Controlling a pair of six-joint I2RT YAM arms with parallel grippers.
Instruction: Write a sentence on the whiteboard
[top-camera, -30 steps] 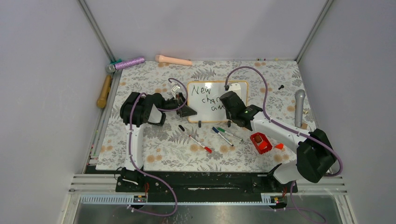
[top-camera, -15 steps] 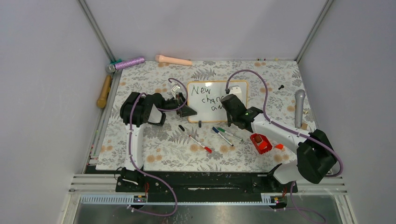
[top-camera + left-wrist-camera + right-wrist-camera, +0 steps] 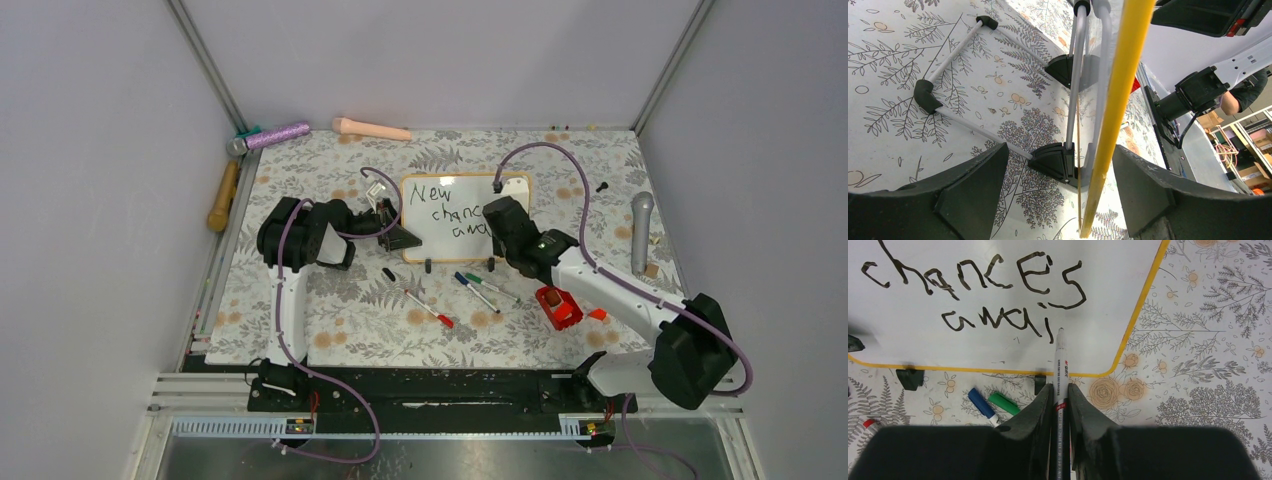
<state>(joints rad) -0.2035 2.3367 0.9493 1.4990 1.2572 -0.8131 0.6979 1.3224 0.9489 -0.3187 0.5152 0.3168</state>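
Observation:
The whiteboard point(image 3: 417, 236) stands tilted on the floral table, and its yellow-wood edge point(image 3: 1118, 100) shows in the left wrist view. The sentence point(image 3: 440, 205) is in black; "chances" point(image 3: 978, 275) and "awai" below it show in the right wrist view point(image 3: 1060, 390). My right gripper point(image 3: 497, 225) is shut on a white marker point(image 3: 1060, 365). Its tip sits at the board just right of the "i". My left gripper point(image 3: 400, 238) is open, its jaws on either side of the board's left edge point(image 3: 1058, 170), beside a black foot point(image 3: 1055, 160).
A red-capped marker point(image 3: 428, 308), a blue one point(image 3: 472, 290), a green one point(image 3: 490, 287) and a black cap point(image 3: 388, 274) lie in front of the board. A red box point(image 3: 557, 305) sits right of them. A grey microphone point(image 3: 641, 230) lies at the right, a purple one point(image 3: 275, 134) at the back left.
My right gripper has slid right along the third line with the marker, uncovering more of "chances" and lengthening the bottom word. The left arm has not moved.

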